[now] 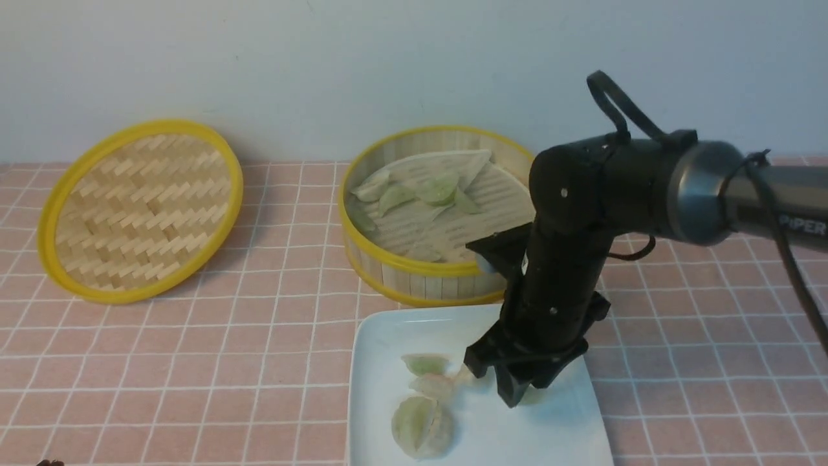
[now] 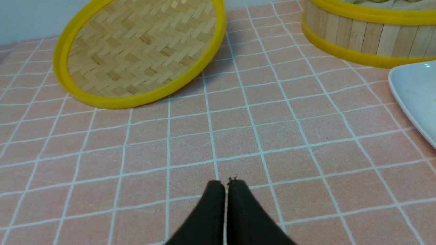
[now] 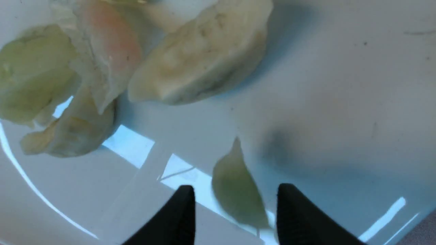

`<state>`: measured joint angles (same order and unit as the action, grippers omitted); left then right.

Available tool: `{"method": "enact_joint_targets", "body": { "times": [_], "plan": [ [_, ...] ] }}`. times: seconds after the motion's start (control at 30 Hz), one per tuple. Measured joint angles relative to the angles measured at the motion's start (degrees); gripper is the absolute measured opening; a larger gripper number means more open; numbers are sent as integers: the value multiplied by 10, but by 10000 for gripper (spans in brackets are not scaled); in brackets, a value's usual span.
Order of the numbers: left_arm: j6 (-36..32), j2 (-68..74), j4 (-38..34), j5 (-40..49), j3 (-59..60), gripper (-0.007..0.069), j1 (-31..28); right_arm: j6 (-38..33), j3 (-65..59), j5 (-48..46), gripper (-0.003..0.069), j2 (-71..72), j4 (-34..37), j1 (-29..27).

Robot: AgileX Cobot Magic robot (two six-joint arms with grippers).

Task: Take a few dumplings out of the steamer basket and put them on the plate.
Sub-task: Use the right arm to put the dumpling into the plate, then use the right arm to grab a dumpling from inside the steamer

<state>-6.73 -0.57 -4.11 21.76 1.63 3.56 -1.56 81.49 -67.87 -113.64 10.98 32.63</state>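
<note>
Right gripper (image 1: 514, 395), jaws apart, hangs low over the plate (image 1: 381, 336), one dumpling (image 3: 238, 194) lying unclamped between its fingers and other dumplings (image 1: 424, 424) just beside it. My right arm (image 1: 647, 188), lettered "PiPER", blocks part of the steamer basket (image 1: 414, 278), where more dumplings (image 1: 440, 189) rest on the liner. Left gripper (image 2: 224, 183) is closed and empty above the pink checked cloth (image 2: 272, 129), near the woven lid (image 1: 139, 210).
</note>
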Motion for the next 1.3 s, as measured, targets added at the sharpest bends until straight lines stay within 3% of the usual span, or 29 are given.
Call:
{"method": "enact_joint_targets", "body": {
  "times": [0.2, 0.37, 0.67, 0.8, 0.9, 1.0, 1.17, 1.3],
  "plan": [
    [0, 0, 0, 0, 0, -6, 0, 3, 79, -1, 540, -3, -12, 0],
    [0, 0, 0, 0, 0, -6, 0, 1, 271, 25, 567, -62, -72, -13],
    [0, 0, 0, 0, 0, -6, 0, -53, 586, -11, 562, -300, -123, -51],
    [0, 0, 0, 0, 0, -6, 0, -55, 658, -19, 499, -375, -153, -53],
    [0, 0, 0, 0, 0, -6, 0, -45, 673, -14, 337, -379, -154, -53],
    [0, 0, 0, 0, 0, -6, 0, -45, 673, -19, 118, -377, -154, -53],
    [0, 0, 0, 1, 0, -6, 0, -36, 664, -39, 109, -340, -146, -53],
    [0, 0, 0, 1, 0, -6, 0, -31, 585, -38, 109, -232, -91, -53]
  ]
}}
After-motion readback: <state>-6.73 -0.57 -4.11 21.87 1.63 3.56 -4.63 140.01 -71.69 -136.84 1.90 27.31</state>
